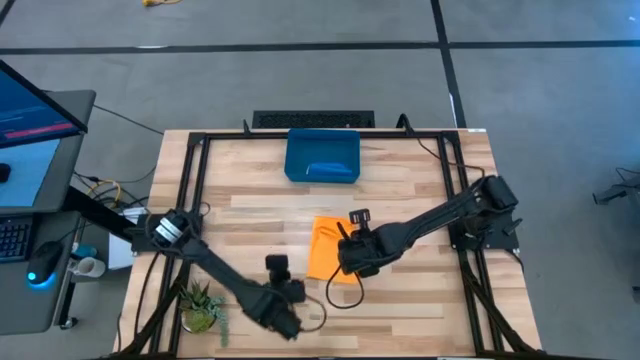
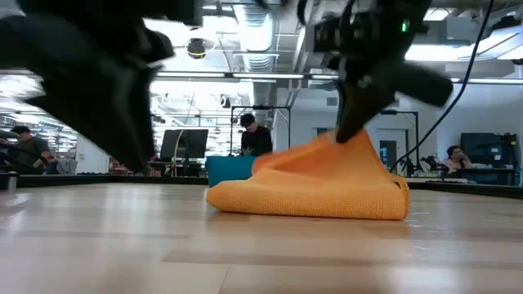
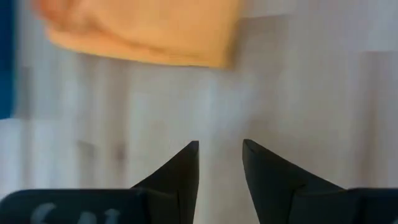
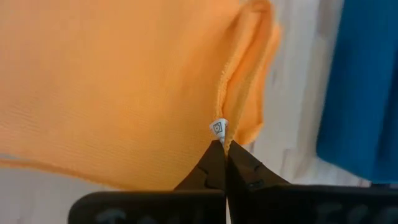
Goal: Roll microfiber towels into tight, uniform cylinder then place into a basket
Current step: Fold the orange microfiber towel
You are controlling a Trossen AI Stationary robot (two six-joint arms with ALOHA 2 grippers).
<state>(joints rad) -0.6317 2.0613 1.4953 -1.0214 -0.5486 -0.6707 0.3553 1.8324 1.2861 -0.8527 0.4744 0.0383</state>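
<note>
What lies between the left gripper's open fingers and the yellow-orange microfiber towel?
Only bare wooden tabletop lies between the left gripper and the yellow-orange microfiber towel, as the left wrist view shows.

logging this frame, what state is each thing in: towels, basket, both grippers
yellow-orange towel: folded over on the table, one edge pinched and lifted
blue towel: lying in the basket
basket: upright on the table, holding the blue towel
right gripper: shut on the yellow-orange towel's edge
left gripper: open, empty, off the towel
</note>
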